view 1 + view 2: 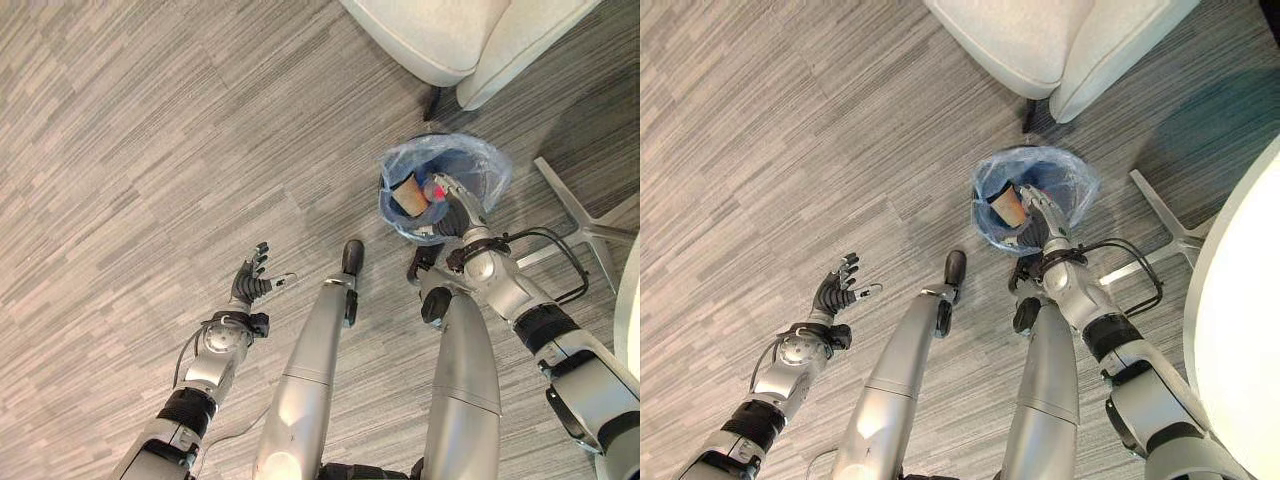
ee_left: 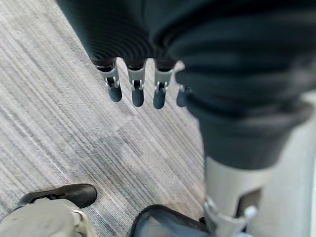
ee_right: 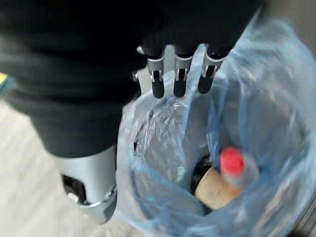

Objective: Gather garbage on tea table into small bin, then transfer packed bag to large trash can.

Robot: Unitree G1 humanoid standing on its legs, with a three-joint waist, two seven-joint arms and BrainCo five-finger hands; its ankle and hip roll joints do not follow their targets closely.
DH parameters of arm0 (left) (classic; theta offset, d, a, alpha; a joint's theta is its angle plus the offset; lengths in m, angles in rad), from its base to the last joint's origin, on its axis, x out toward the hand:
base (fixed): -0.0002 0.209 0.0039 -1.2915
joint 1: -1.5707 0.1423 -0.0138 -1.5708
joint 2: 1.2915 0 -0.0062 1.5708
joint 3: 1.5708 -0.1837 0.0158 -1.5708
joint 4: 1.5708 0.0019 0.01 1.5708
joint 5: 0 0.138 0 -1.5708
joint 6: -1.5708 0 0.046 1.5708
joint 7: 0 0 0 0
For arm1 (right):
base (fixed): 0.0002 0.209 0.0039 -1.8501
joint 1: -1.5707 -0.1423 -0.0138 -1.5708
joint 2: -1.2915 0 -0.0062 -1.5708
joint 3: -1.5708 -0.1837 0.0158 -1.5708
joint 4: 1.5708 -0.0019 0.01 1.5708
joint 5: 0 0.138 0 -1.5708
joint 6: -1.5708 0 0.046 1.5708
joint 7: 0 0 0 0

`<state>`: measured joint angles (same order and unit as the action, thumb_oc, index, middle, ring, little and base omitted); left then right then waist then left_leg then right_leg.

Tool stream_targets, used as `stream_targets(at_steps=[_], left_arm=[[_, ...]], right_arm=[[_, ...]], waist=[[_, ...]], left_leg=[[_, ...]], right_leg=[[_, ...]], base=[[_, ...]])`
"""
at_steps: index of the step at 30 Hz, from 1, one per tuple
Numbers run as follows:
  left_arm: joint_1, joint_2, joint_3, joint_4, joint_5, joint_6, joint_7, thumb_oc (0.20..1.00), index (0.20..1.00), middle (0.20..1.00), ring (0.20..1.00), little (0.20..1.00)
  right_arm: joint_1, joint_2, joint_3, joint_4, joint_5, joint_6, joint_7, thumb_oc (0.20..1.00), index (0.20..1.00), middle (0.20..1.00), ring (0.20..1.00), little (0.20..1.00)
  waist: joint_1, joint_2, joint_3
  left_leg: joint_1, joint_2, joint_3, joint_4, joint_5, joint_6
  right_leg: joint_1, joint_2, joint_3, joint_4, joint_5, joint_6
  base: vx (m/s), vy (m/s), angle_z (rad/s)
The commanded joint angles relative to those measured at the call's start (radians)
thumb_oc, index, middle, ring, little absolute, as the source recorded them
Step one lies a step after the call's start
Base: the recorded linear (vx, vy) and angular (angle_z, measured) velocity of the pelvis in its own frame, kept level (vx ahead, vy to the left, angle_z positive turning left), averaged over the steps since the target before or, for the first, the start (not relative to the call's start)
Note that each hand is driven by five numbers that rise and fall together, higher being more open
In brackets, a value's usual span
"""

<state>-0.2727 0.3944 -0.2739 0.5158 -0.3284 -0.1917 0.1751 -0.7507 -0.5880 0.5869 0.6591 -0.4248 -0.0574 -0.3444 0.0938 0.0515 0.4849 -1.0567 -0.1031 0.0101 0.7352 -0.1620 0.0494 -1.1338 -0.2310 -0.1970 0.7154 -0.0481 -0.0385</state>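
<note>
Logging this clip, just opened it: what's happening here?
The robot stands over a small dark bin lined with a blue plastic bag on the grey carpet. Its right hand reaches over the bag's rim, fingers straight, holding nothing. Inside lie a brown paper cup and a red-capped bottle. The left hand hangs open, idle.

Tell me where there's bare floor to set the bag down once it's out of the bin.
Open grey carpet lies beyond the left hand, away from the small bin with the blue plastic liner. It is crowded round the bin: cream armchair behind, grey metal table-base legs beside, right hand over it.
</note>
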Motion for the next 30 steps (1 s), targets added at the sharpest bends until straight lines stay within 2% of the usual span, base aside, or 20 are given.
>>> stream_targets(at_steps=[1,8,10,19,20,21,22,24,30], left_arm=[[0.083,0.014,-0.002,-0.006,0.034,-0.036,0.009,1.000,1.000,1.000,1.000,1.000],[0.076,0.049,-0.024,-0.018,0.021,-0.047,0.014,1.000,1.000,1.000,1.000,1.000],[0.070,0.061,-0.033,-0.027,0.021,-0.048,0.013,1.000,1.000,1.000,1.000,1.000],[0.049,0.068,-0.062,-0.025,0.015,-0.049,-0.001,1.000,1.000,1.000,1.000,1.000],[0.042,0.063,-0.065,-0.024,0.014,-0.048,0.001,1.000,1.000,1.000,1.000,1.000],[0.041,0.063,-0.065,-0.024,0.014,-0.048,0.001,1.000,1.000,1.000,1.000,1.000],[0.031,0.059,-0.066,-0.025,0.011,-0.047,0.000,1.000,1.000,1.000,1.000,1.000],[0.013,0.059,-0.069,-0.036,0.014,-0.047,-0.002,1.000,1.000,1.000,1.000,1.000],[0.003,0.059,-0.056,-0.038,0.009,-0.044,0.002,1.000,1.000,1.000,1.000,1.000]], right_arm=[[-0.003,-0.004,0.054,-0.005,-0.101,-0.014,0.005,1.000,1.000,1.000,1.000,1.000],[-0.095,0.006,0.218,0.175,-0.203,0.030,0.044,1.000,1.000,1.000,1.000,1.000],[-0.120,0.029,0.269,0.253,-0.212,0.037,0.087,1.000,1.000,1.000,1.000,1.000],[-0.167,0.096,0.343,0.345,-0.175,0.033,0.158,1.000,1.000,1.000,1.000,1.000],[-0.168,0.108,0.340,0.343,-0.164,0.035,0.158,0.752,0.752,0.752,0.752,0.752],[-0.169,0.109,0.340,0.343,-0.164,0.035,0.158,0.548,0.548,0.548,0.548,0.548],[-0.167,0.117,0.331,0.349,-0.144,0.035,0.158,0.200,0.200,0.200,0.200,0.200],[-0.163,0.121,0.285,0.332,-0.069,0.029,0.153,0.200,0.200,0.200,0.200,0.200],[-0.161,0.104,0.225,0.269,0.001,0.022,0.134,0.200,0.200,0.200,0.200,0.200]], waist=[[-0.001,0.015,-0.050],[0.011,0.028,-0.036],[0.021,0.037,-0.026],[0.040,0.049,-0.010],[0.040,0.049,-0.010],[0.040,0.049,-0.010],[0.041,0.050,-0.010],[0.036,0.051,-0.007],[0.028,0.049,0.002]], left_leg=[[0.018,0.010,-0.045,-0.122,0.013,-0.040],[-0.011,0.003,-0.054,-0.110,0.021,-0.046],[-0.032,-0.001,-0.058,-0.095,0.023,-0.048],[-0.070,-0.005,-0.060,-0.065,0.029,-0.049],[-0.069,-0.004,-0.060,-0.068,0.030,-0.048],[-0.068,-0.003,-0.060,-0.069,0.030,-0.048],[-0.065,-0.004,-0.058,-0.073,0.031,-0.048],[-0.060,-0.006,-0.055,-0.073,0.028,-0.045],[-0.061,0.000,-0.049,-0.074,0.028,-0.044]], right_leg=[[0.081,-0.016,0.058,0.051,-0.211,0.081],[0.052,-0.025,0.057,0.074,-0.219,0.082],[0.030,-0.030,0.059,0.096,-0.225,0.080],[-0.009,-0.030,0.062,0.137,-0.232,0.072],[-0.007,-0.028,0.061,0.133,-0.231,0.072],[-0.007,-0.028,0.061,0.133,-0.231,0.072],[-0.007,-0.025,0.062,0.130,-0.229,0.072],[-0.003,-0.019,0.064,0.130,-0.226,0.072],[-0.004,-0.013,0.068,0.125,-0.218,0.074]], base=[[0.00,0.000,0.00],[0.01,-0.020,0.01],[0.01,-0.037,0.06],[0.00,-0.021,0.08],[0.00,0.000,0.00],[0.00,0.000,0.00],[-0.01,-0.008,0.05],[-0.01,-0.007,0.02],[0.00,0.000,0.00]])
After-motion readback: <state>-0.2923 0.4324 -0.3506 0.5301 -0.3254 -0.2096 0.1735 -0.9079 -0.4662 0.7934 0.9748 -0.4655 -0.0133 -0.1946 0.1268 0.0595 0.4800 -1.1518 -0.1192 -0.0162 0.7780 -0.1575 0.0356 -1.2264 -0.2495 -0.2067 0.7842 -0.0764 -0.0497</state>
